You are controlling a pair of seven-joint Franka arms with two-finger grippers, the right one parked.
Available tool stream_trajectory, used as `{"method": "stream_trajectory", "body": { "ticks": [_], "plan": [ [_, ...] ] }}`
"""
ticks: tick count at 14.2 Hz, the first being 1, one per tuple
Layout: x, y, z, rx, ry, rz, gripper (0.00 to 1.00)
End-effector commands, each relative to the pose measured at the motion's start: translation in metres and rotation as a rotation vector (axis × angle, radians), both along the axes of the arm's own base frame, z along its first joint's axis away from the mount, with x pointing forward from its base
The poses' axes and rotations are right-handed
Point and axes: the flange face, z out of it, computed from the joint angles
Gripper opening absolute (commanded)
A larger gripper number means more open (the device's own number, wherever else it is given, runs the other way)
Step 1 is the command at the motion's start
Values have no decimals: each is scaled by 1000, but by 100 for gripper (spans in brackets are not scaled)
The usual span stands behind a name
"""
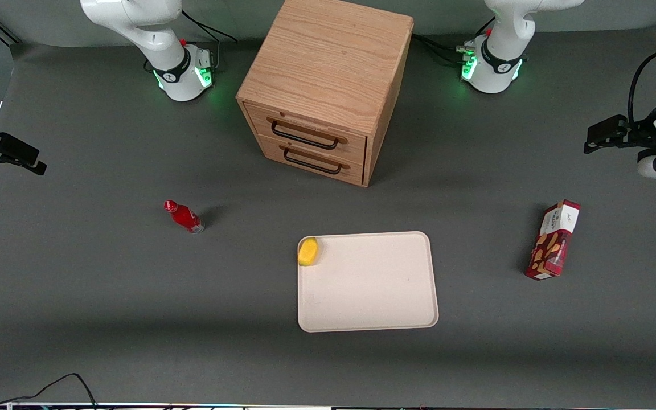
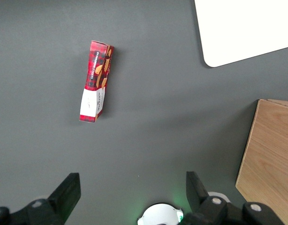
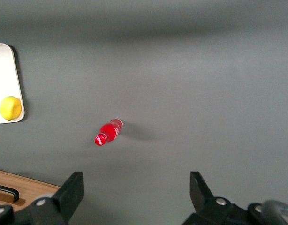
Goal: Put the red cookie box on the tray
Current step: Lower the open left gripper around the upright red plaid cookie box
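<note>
Pincer [image 2: 132, 197] open, seemingly high above red cookie box [image 2: 96, 80]

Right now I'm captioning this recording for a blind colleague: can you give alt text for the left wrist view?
The red cookie box lies flat on the dark grey table, apart from a corner of the cream tray. The open tool hangs above bare table short of the box, with the wooden cabinet at the view's edge.

No wording can be read anywhere. The red cookie box [image 1: 553, 240], lying near the working arm's end of the table, carries dark print along its side and on its white end panel, but none of it is legible. The gripper [image 2: 132, 187] hangs above the table near the box and bears no marking.
</note>
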Motion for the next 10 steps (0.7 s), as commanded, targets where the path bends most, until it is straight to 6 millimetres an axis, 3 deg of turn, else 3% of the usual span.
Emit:
{"method": "stream_trajectory", "body": {
  "ticks": [1, 3, 5, 8, 10],
  "plan": [
    [-2, 6, 1, 25, 6, 9, 100],
    [-1, 9, -2, 34, 14, 15, 100],
    [5, 30, -25, 80, 40, 9, 100],
    [28, 77, -101, 74, 15, -167, 100],
    [34, 89, -177, 65, -17, -244, 100]
  ]
}}
